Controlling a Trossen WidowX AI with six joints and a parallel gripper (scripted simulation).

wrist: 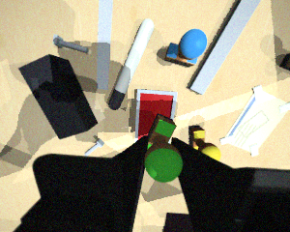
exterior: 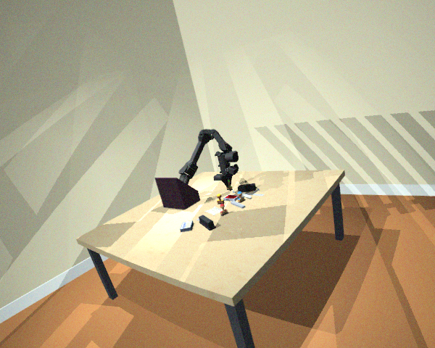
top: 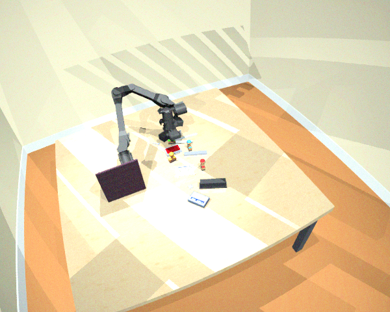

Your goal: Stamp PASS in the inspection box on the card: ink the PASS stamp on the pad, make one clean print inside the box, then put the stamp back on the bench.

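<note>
My gripper (top: 171, 140) (exterior: 229, 182) (wrist: 159, 140) is shut on the green-topped stamp (wrist: 163, 164), which hangs above the bench. In the wrist view the stamp overlaps the lower right part of the open red ink pad (top: 172, 148) (exterior: 231, 197) (wrist: 152, 108); in the top view it shows just behind the pad. The stamp's face and wording are hidden. The white card (wrist: 243, 136) lies to the right in the wrist view, with tape at its corners and a faint box outline; I cannot make out a print in it.
A yellow stamp (top: 171, 156) (wrist: 211, 152) stands close beside the pad, with a blue stamp (top: 189, 143) (wrist: 193, 43) and a red stamp (top: 202, 164) nearby. Also around are a marker (wrist: 132, 63), black blocks (top: 212, 183) (wrist: 58, 97), a labelled pad box (top: 198, 199) and a large dark box (top: 121, 181).
</note>
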